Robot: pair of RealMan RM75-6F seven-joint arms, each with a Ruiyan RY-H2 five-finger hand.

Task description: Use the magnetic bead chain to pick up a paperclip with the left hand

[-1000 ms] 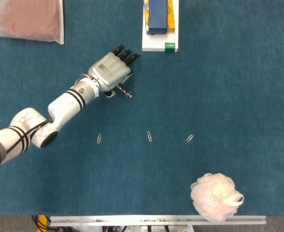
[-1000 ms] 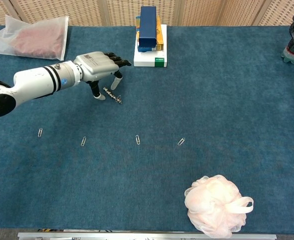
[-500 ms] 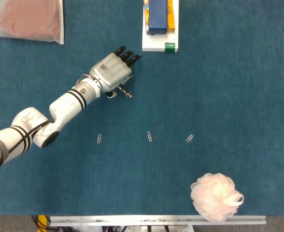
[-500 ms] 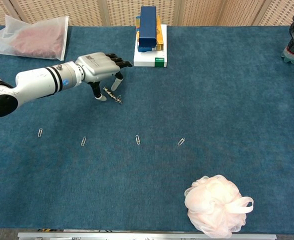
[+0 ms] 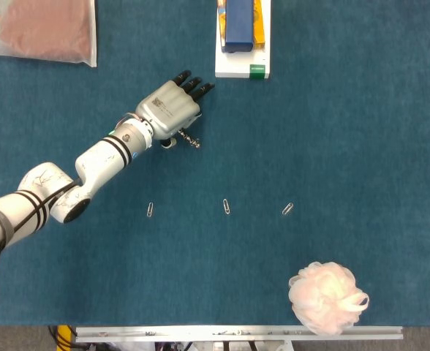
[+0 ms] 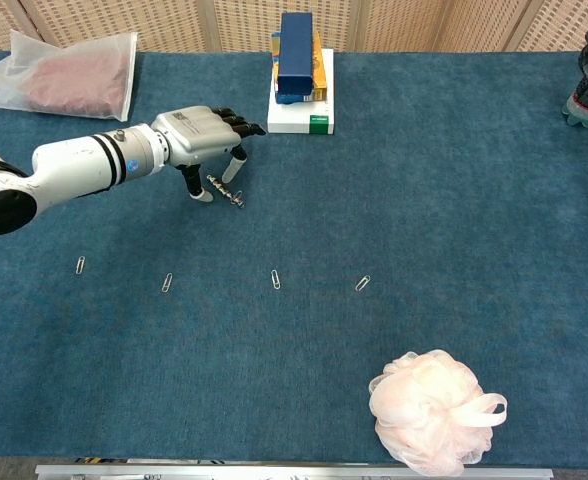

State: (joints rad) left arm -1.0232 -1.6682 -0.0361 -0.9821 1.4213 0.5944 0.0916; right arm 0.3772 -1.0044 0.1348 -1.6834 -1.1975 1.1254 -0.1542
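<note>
Left hand [image 6: 202,131] open, fingers spread over bead chain [image 6: 226,191] lying on cloth; paperclips [image 6: 275,279] well apart below.

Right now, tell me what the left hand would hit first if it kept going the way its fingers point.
Probably the stack of boxes: the left hand points up and right toward its white bottom box. Height is unclear, so it might pass over the low edge.
</note>
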